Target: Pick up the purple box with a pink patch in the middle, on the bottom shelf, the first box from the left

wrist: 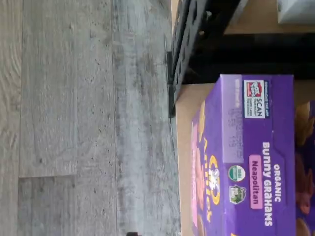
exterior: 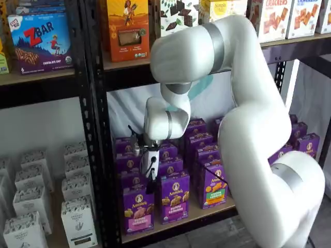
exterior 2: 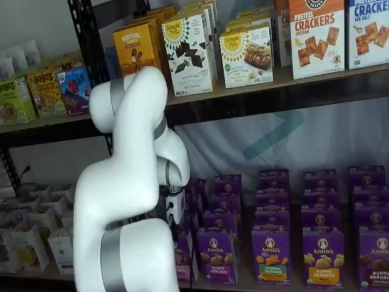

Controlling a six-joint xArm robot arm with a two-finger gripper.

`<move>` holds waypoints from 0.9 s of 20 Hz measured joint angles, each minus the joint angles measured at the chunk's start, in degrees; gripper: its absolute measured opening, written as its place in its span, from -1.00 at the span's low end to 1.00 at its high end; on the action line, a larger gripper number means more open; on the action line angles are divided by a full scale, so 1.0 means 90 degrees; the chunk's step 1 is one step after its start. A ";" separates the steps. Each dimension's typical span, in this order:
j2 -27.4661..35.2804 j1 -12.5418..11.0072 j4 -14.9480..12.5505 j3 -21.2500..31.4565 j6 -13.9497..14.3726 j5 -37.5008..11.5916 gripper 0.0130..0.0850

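The purple box (exterior: 138,207) stands upright at the left front of the bottom shelf (exterior: 178,221), with a pink band across its front. In the wrist view its top (wrist: 256,157) reads "Bunny Grahams Neapolitan" and lies close to the shelf board's (wrist: 184,147) end. My gripper (exterior: 150,187) hangs just above and in front of this box with its white body pointing down. Its black fingers show as one dark shape, wide apart and empty. In a shelf view the gripper (exterior 2: 174,230) shows beside the arm, which covers most of the purple box (exterior 2: 184,254).
Like cartons stand to the right: one with a darker purple patch (exterior: 175,199), one with a green-and-orange patch (exterior: 212,188), and rows behind. A black rack post (exterior: 95,155) rises just left of the box. White cartons (exterior: 77,219) fill the neighbouring bay. Grey plank floor (wrist: 83,118) lies beyond the shelf.
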 joint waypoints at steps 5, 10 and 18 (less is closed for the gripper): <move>0.0370 -0.0051 -0.0148 -0.0449 0.0095 0.0195 1.00; 0.0712 -0.0060 -0.0361 -0.0815 0.0278 0.0317 1.00; 0.1244 -0.0029 -0.0487 -0.1293 0.0411 0.0288 1.00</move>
